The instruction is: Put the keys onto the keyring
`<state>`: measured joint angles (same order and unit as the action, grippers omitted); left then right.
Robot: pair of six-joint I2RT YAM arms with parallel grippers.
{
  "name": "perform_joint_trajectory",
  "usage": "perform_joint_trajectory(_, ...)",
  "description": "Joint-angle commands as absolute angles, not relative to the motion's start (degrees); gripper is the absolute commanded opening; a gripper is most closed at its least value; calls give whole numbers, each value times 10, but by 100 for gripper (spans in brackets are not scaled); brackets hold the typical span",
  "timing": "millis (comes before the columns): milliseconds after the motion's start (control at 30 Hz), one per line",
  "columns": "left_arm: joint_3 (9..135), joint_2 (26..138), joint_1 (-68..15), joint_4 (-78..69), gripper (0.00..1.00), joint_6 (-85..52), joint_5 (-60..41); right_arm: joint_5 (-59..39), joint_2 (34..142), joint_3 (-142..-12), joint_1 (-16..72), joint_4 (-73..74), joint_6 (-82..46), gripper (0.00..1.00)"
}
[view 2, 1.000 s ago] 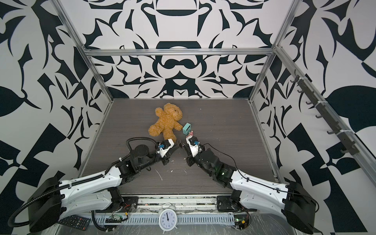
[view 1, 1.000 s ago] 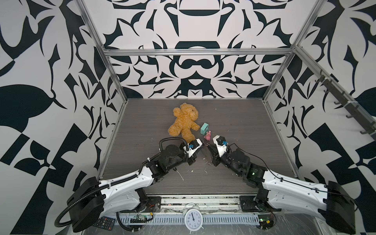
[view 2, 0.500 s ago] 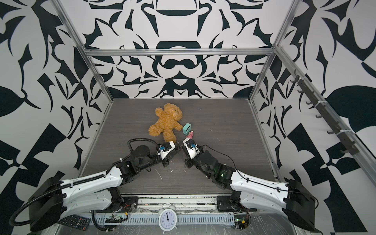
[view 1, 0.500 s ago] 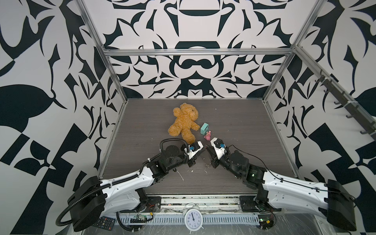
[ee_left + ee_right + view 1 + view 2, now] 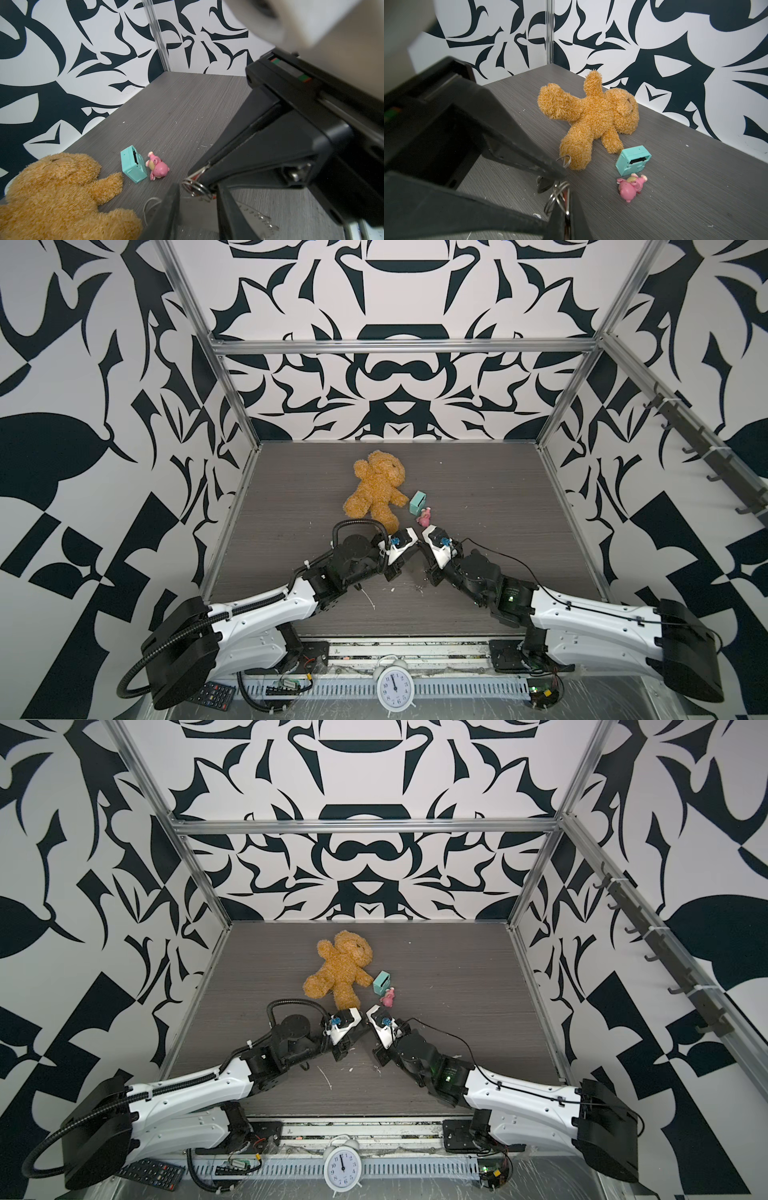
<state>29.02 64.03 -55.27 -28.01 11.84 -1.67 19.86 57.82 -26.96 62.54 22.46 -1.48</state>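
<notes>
Both grippers meet well above the grey table, in front of the teddy bear, in both top views. My right gripper [image 5: 565, 200] is shut on the keyring [image 5: 557, 195], a bunch of thin silver rings, and a sliver of red shows between its fingers. In the left wrist view its black fingers [image 5: 239, 166] hold the keyring [image 5: 194, 187] up just ahead of my left gripper [image 5: 197, 199]. The left gripper's jaws stand apart and open, gripping nothing. The grey strap [image 5: 259, 220] with dotted edges lies beneath them. The keys are mostly hidden; only that bit of red [image 5: 192, 178] shows.
A tan teddy bear [image 5: 376, 489] lies behind the grippers, with a teal box [image 5: 417, 502] and a pink pig figure [image 5: 424, 516] beside it. Small white scraps [image 5: 368, 597] dot the table. A clock [image 5: 393, 681] and a remote control [image 5: 210, 695] sit at the front rail.
My left gripper's jaws have spread apart. The right gripper has stayed shut on the rings, and both arms have hardly shifted.
</notes>
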Motion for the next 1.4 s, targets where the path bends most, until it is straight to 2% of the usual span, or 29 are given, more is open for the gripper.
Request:
perform_joint_trajectory(0,306,641,-554,-285,31,114,-3,190,573,-295,637,268,-1,0)
perform_joint_trajectory(467,293,624,-554,-288,0,109,64,167,581,-289,646,287,14,0)
perform_joint_trajectory(833,278,616,-553,-306,0,109,74,229,577,-278,633,297,-30,0)
perform_joint_trajectory(1100,270,612,-553,-317,0,108,83,160,568,-268,533,267,-145,0)
perform_joint_trajectory(1367,268,612,-553,-322,0,107,80,125,585,-279,525,263,-151,0)
